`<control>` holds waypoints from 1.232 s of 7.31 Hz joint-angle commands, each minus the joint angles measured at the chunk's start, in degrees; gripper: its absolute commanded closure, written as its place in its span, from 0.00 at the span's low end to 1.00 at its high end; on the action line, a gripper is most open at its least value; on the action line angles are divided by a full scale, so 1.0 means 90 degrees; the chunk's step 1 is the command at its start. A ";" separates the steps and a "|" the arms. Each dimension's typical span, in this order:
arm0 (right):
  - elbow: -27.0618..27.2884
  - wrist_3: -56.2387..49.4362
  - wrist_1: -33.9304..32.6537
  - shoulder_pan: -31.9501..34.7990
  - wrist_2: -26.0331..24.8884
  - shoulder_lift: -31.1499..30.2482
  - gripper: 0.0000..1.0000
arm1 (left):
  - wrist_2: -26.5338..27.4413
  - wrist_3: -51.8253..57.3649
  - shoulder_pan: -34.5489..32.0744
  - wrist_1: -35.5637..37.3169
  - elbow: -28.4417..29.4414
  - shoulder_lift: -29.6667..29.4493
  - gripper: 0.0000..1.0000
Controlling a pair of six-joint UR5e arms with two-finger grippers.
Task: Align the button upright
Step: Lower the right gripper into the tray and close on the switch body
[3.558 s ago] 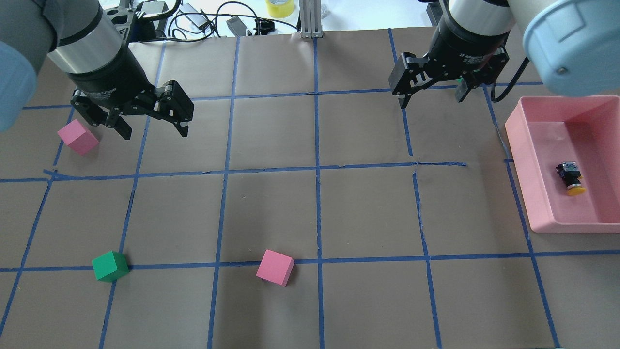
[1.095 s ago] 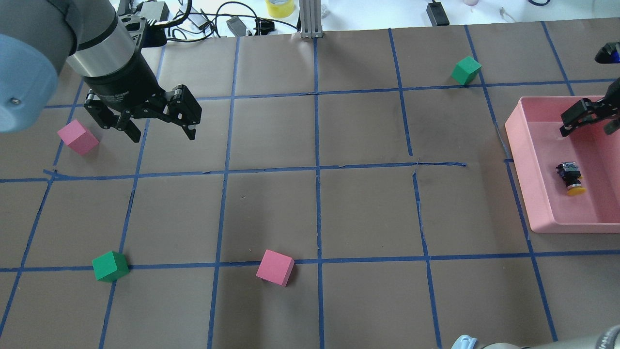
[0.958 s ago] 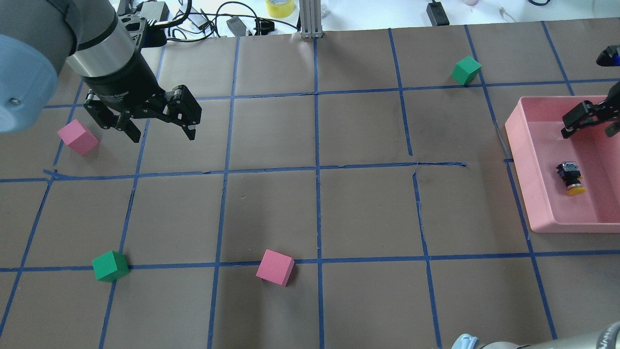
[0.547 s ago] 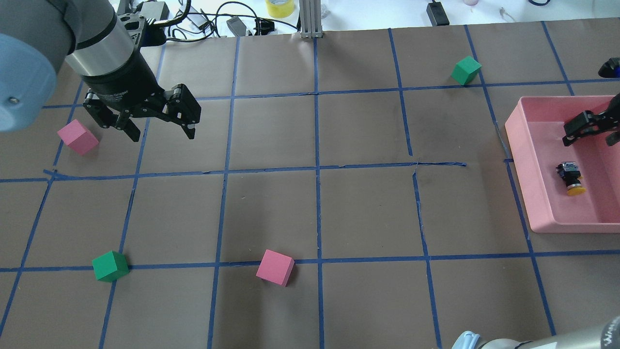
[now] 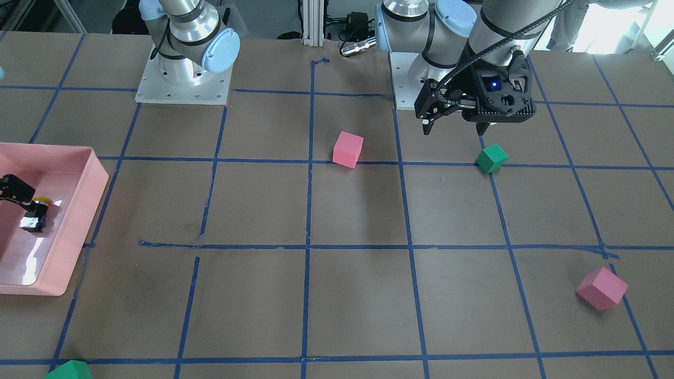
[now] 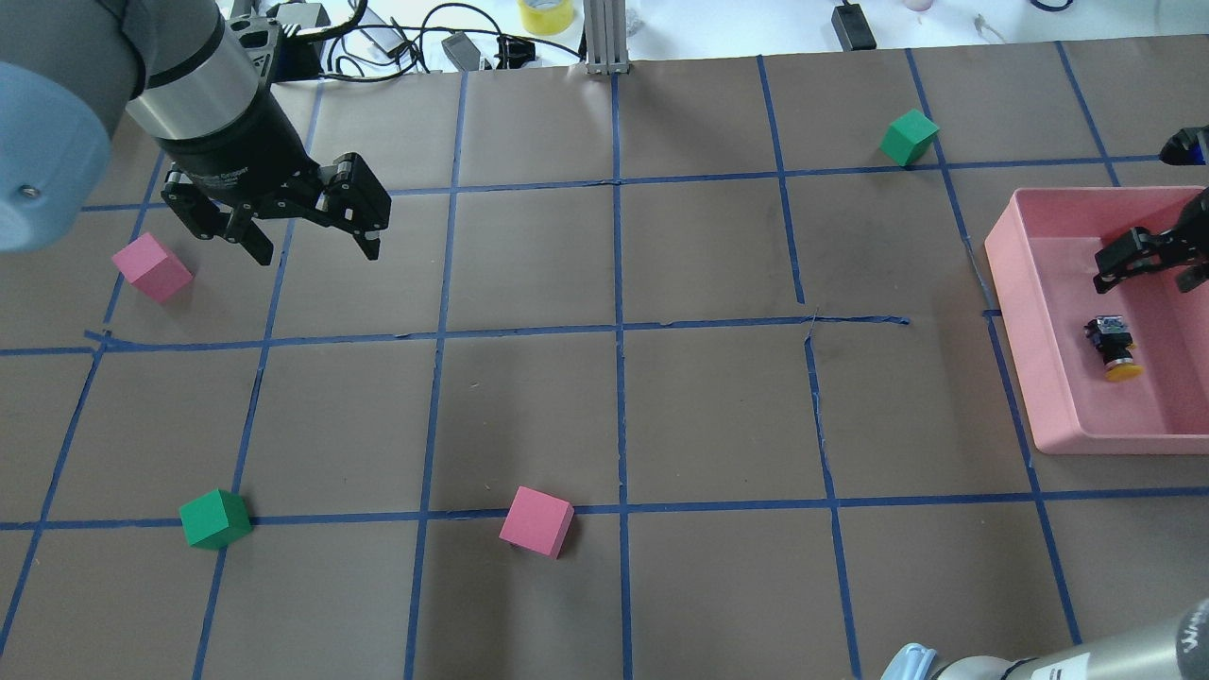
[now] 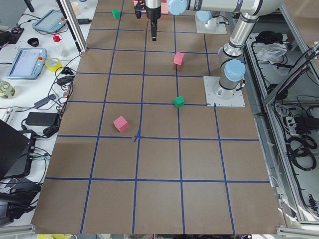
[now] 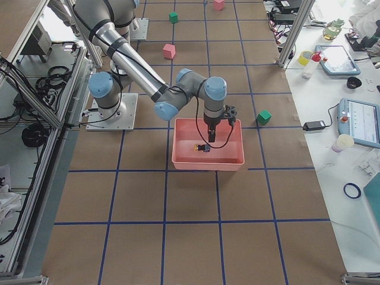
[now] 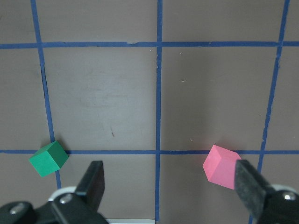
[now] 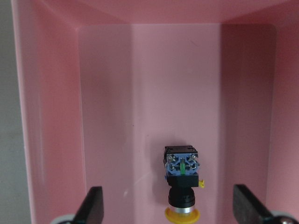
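Clearly the work is at the approach step: the button [image 10: 182,179] lies on its side on the floor of the pink tray [image 6: 1013,302], near the tray's middle, its yellow cap [image 6: 1123,370] pointing toward the robot's side and its black body's terminal face turned away. The right tool [image 6: 1146,272] hangs over the tray, beyond the button on the far side and not touching it. Its fingers [image 10: 95,204] stand wide apart with nothing between them but the tray floor, and in the wrist view the button sits roughly midway along the line between them, low in the picture. As I judge it, the next move calls for the tool to shift a little toward the robot and come down so the fingers straddle the black body rather than the round cap, then close, lift and turn the part so the cap faces up before setting it on its base. The rounded neck may roll or slide on the smooth tray as the fingers close. The left tool [image 6: 315,247] hovers over the desk [image 6: 614,416] well apart from all this, near a pink cube [image 6: 151,267], its fingers spread and empty.
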 commanded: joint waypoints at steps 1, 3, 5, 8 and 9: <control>0.0040 0.0011 -0.0089 -0.0008 -0.0011 0.0169 0.04 | 0.0017 -0.0002 0.0018 0.0006 -0.0033 0.0028 0.00; 0.0225 0.0070 -0.0410 -0.0066 -0.0012 0.0296 0.04 | 0.0017 -0.0002 0.0018 0.0016 -0.0033 -0.0001 0.00; 0.0353 0.0070 -0.0674 -0.0125 0.0047 0.0423 0.06 | 0.0017 -0.0002 0.0018 0.0016 -0.0043 0.0019 0.00; 0.0363 0.0070 -0.0676 -0.0125 0.0028 0.0482 0.06 | 0.0027 -0.0002 0.0018 0.0016 -0.0053 0.0029 0.00; 0.0363 0.0070 -0.0675 -0.0125 0.0008 0.0482 0.06 | 0.0017 -0.0002 0.0018 0.0016 -0.0063 0.0029 0.00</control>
